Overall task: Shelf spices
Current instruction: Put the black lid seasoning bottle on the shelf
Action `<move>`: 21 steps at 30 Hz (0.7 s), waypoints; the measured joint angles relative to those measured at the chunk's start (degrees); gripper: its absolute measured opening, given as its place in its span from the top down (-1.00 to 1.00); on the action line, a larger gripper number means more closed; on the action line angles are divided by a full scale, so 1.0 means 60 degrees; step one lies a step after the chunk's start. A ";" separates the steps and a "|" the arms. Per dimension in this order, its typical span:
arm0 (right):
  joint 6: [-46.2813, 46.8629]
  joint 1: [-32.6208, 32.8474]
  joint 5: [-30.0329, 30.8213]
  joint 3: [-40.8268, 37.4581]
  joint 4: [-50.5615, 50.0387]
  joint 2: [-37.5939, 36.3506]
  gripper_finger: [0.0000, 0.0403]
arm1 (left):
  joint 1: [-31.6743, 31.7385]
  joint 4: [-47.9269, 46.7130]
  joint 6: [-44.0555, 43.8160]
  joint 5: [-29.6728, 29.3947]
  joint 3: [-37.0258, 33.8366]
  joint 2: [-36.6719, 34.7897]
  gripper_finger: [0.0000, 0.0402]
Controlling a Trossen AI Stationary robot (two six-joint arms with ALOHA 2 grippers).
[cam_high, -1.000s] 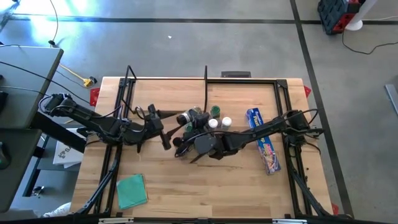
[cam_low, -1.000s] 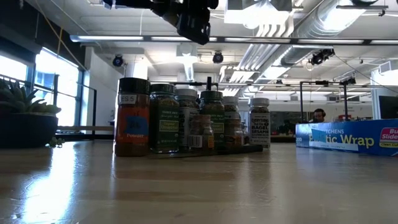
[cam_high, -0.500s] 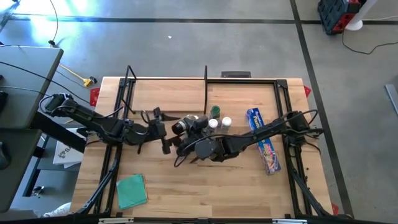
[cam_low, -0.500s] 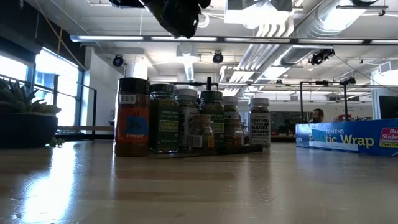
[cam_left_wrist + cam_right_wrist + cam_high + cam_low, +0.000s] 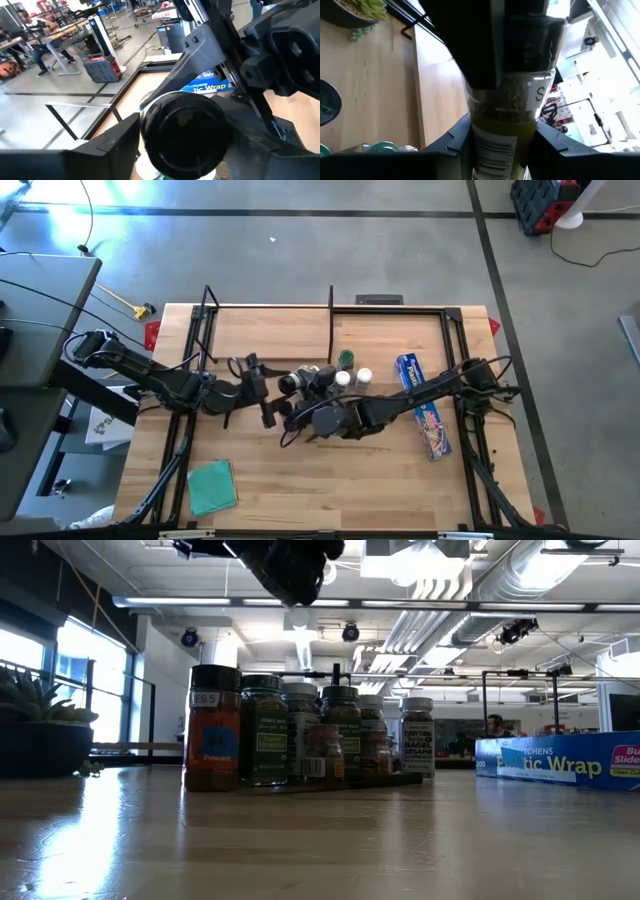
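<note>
Two arms [image 5: 170, 380] — one wrap box [image 5: 424, 407] — one green cloth [image 5: 211, 486]

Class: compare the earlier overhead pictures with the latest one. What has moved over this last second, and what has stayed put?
The left gripper has been closing around the black cap of the jar held in the air by the right gripper, so the two arms now meet over it. The standing spice jars, wrap box and green cloth have not moved.

My worktop [image 5: 330, 480]: pale wood planks, black rail frame. On it: clustered spice jars [image 5: 300, 735] mid-board; blue wrap box [image 5: 425, 406] toward my right; green cloth [image 5: 212, 486] at my left near corner.
</note>
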 joint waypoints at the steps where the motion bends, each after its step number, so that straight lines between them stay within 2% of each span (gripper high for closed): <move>1: 0.0005 -0.0004 0.0001 0.0000 -0.0001 0.0000 0.39 | 0.0014 -0.0008 -0.0025 -0.0045 0.0000 0.0000 -0.07; 3: 0.0055 -0.0011 -0.0012 -0.0004 -0.0063 0.0000 0.39 | 0.0040 -0.0046 -0.0020 -0.0114 0.0000 -0.0004 0.00; 8: 0.0547 -0.0010 -0.0072 -0.0016 -0.0042 0.0000 0.34 | 0.0042 -0.0099 0.0119 -0.0124 0.0000 -0.0018 0.00; 14: 0.0843 0.0176 0.0309 0.0710 -0.0962 0.0022 0.08 | 0.0091 -0.0566 0.0479 0.0128 0.0295 -0.0326 0.00; 17: 0.2323 0.0223 0.0180 0.1595 -0.2507 -0.0008 -0.08 | 0.0292 -0.1670 0.0566 0.0406 0.1010 -0.0515 0.01; 21: 0.5327 0.0330 -0.1205 0.2994 -0.5690 -0.0076 -0.24 | 0.0828 -0.3551 0.0771 0.0158 0.2499 -0.0585 0.01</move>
